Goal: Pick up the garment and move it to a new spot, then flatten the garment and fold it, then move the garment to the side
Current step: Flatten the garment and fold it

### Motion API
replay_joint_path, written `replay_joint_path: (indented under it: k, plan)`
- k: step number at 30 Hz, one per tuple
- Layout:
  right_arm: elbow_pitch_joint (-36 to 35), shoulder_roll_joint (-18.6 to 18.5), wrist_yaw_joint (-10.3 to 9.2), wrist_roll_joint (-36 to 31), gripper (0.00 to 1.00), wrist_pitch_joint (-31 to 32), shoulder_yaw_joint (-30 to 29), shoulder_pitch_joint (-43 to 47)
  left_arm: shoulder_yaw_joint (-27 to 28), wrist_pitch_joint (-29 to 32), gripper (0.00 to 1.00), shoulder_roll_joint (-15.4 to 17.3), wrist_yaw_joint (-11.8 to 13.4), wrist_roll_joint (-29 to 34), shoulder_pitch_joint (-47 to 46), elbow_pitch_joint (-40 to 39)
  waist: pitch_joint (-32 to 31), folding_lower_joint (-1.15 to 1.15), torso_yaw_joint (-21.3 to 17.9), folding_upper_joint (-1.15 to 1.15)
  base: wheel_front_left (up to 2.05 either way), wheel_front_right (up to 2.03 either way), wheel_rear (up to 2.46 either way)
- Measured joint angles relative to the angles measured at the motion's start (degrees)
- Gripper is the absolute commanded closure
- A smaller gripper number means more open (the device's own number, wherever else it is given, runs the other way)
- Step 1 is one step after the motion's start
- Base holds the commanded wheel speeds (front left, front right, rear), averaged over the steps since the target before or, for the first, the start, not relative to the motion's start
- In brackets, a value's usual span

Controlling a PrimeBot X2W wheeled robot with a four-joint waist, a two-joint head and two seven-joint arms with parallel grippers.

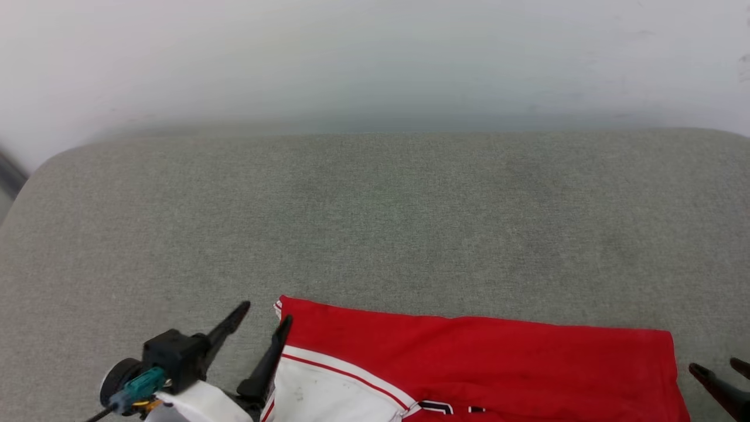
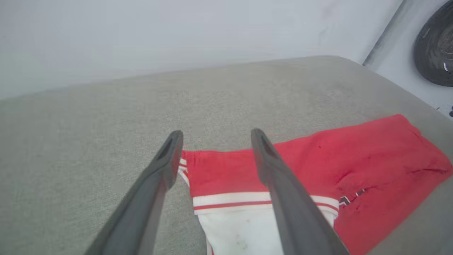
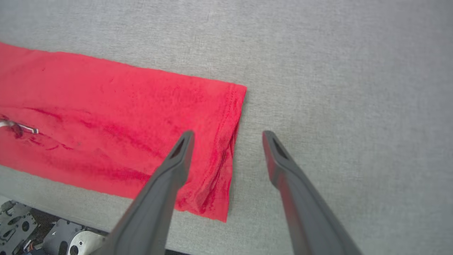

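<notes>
- We see the left gripper point(image 2: 216, 135) open, its two dark fingers spread wide. In its wrist view one finger stands just beside the striped trim and the other over the red body of the garment point(image 2: 371, 152).
- We cannot tell whether those fingers touch the cloth.
- The right gripper point(image 3: 228, 134) is also open. One finger is over the garment's hemmed end, the other over the bare grey padded surface point(image 3: 354, 71).
- The garment lies as a long folded band along the near edge of that surface. A white sleeve point(image 1: 328, 392) with red-and-white trim is at its left end, and a plain red hem at its right.
- The lettering point(image 1: 445, 406) is black with a white outline and is mostly hidden in the garment's fold. Each wrist view catches only a sliver of it, so we cannot read it.
- The left wrist view adds the surface's far right corner, with a dark round object point(image 2: 437, 46) beyond it.
- The right wrist view adds the near edge, with grey metal parts point(image 3: 21, 226) below it.
- The head view adds the far edge against a pale wall point(image 1: 375, 58).
</notes>
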Motion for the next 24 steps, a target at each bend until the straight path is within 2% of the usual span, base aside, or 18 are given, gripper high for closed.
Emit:
replay_joint_path:
  k: [4, 8, 10, 16, 20, 24]
  plan:
    - [0.3, 8.5, 0.01, -3.7, 0.00, 3.2, -8.2, 1.8, 2.4, -9.7, 0.00, -2.4, 1.2, 3.1, 0.9, 0.9, 0.3, 0.00, 0.0, 0.00, 0.00, 0.00, 0.00]
    - [0.1, 16.9, 0.00, -5.4, 0.00, 5.6, -13.3, 2.0, 5.5, -11.8, 0.00, -4.2, 2.3, 7.3, 1.5, 2.3, 0.8, 0.00, 0.3, 0.00, 0.00, 0.00, 0.00]
    - [0.3, 19.9, 0.00, -6.4, 0.00, 6.5, -14.8, 2.0, 8.2, -11.9, 0.00, -6.2, 2.5, 10.3, 2.0, 1.5, 1.2, 0.00, 0.4, 0.00, 0.00, 0.00, 0.00]
    - [3.4, 25.3, 0.00, -10.3, 0.00, 7.1, -18.6, 1.6, 15.8, -12.0, 0.00, -13.0, 0.4, 17.7, 4.1, -0.8, 2.7, 0.00, 1.1, 0.00, 0.00, 0.00, 0.00]
    - [5.9, 28.1, 0.00, -12.0, 0.00, 7.5, -20.3, 0.7, 19.3, -12.0, 0.00, -17.2, -2.6, 21.3, 4.5, -1.2, 3.8, 0.00, 1.7, 0.00, 0.00, 0.00, 0.00]
    - [7.2, 30.2, 0.00, -12.8, 0.00, 7.3, -21.1, 0.1, 21.9, -12.0, 0.00, -20.0, -5.4, 24.7, 5.1, -0.9, 4.5, 0.00, 2.4, 0.00, 0.00, 0.00, 0.00]
